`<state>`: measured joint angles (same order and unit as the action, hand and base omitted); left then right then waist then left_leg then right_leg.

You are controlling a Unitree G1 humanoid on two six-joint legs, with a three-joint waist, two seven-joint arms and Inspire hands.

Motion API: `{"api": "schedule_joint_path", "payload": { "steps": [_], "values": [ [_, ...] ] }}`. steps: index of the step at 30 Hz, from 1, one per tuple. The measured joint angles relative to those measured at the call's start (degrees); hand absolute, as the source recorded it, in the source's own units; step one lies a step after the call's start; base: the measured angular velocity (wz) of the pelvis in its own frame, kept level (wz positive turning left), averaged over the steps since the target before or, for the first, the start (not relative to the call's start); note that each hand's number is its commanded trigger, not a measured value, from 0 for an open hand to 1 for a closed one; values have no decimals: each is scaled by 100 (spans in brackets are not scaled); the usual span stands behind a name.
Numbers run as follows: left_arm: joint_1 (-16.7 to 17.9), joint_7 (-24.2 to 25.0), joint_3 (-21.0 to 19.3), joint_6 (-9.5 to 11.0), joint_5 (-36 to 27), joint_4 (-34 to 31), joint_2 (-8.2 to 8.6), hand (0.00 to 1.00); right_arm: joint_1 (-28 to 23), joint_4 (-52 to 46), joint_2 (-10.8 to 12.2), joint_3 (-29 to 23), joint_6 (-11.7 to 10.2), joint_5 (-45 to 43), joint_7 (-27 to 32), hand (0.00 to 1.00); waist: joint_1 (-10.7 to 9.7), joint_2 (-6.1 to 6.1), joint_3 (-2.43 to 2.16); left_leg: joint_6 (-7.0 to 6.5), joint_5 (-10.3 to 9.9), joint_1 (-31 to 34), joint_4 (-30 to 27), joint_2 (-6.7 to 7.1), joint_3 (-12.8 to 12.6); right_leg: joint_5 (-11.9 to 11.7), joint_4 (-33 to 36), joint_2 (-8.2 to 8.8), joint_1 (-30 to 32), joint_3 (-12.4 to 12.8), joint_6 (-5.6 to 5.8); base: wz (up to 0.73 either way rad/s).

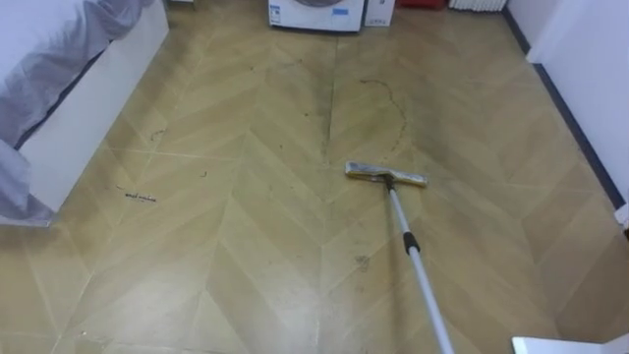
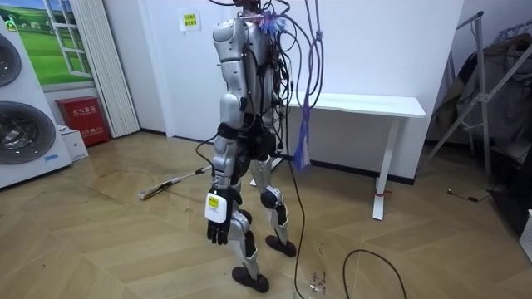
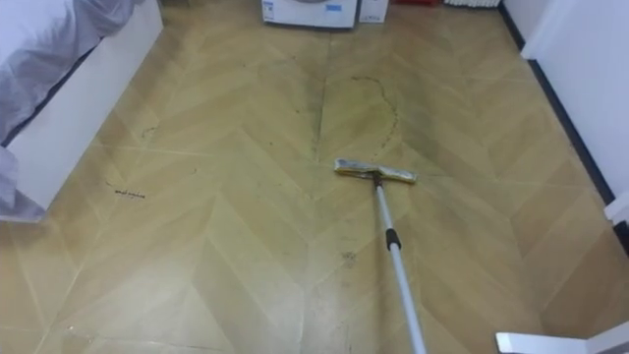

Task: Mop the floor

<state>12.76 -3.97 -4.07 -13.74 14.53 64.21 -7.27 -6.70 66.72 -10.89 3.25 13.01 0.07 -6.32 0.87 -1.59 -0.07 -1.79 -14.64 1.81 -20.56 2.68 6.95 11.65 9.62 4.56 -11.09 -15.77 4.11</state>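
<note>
A flat mop head [image 1: 385, 175] lies on the wooden floor ahead of me, a little right of the middle. Its silver pole [image 1: 418, 265] with a black collar runs back toward the lower right and leaves the picture. In the room view I stand upright, facing the room view's left, and the mop [image 2: 170, 183] rests on the floor in front of me, its pole reaching my hip. My left hand [image 2: 218, 226] hangs by my thigh with relaxed fingers and holds nothing. A thin dark scribble [image 1: 388, 98] marks the floor beyond the mop head.
A bed [image 1: 88, 98] with a grey cover stands at my left. A washing machine [image 1: 314, 14] is straight ahead. A white wall with a dark skirting [image 1: 575, 123] runs along my right. A white table [image 2: 366, 105] stands behind me, and a cable [image 2: 374, 266] loops on the floor.
</note>
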Motion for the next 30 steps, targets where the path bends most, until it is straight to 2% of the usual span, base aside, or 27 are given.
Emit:
{"api": "schedule_joint_path", "payload": {
  "steps": [3,10,16,24,27,30],
  "values": [
    [24,-1,0,-6,-15,1,3,0,-41,8,-35,-2,-48,1,38,100,-1,47,16,2,2,4,19,-1,23,0,-1,-3,35,-6,0,2],
    [-15,-28,2,6,-4,2,14,0,-24,18,-19,-2,-99,0,151,100,7,71,-4,21,38,264,10,-9,33,4,12,-13,252,-9,-7,1],
    [-273,-12,217,47,-9,61,20,0,108,69,5,16,-113,53,258,100,45,88,-4,22,37,717,-137,-16,45,3,34,-32,634,-16,-13,1],
    [-607,-65,382,174,-66,200,13,0,217,129,-70,182,-217,482,252,100,62,90,24,41,49,1460,-417,-14,203,76,342,-51,1360,-88,-128,7],
    [-652,-88,385,201,-66,202,24,0,230,184,-119,223,-311,518,366,100,93,125,32,52,44,1896,-649,-1,271,243,809,-16,1867,-123,-177,15],
    [-674,-96,457,198,-171,228,33,0,256,507,-163,223,-295,442,705,100,136,245,93,68,-18,2468,-1085,81,272,600,1756,132,2675,25,-235,16]
  ]
}}
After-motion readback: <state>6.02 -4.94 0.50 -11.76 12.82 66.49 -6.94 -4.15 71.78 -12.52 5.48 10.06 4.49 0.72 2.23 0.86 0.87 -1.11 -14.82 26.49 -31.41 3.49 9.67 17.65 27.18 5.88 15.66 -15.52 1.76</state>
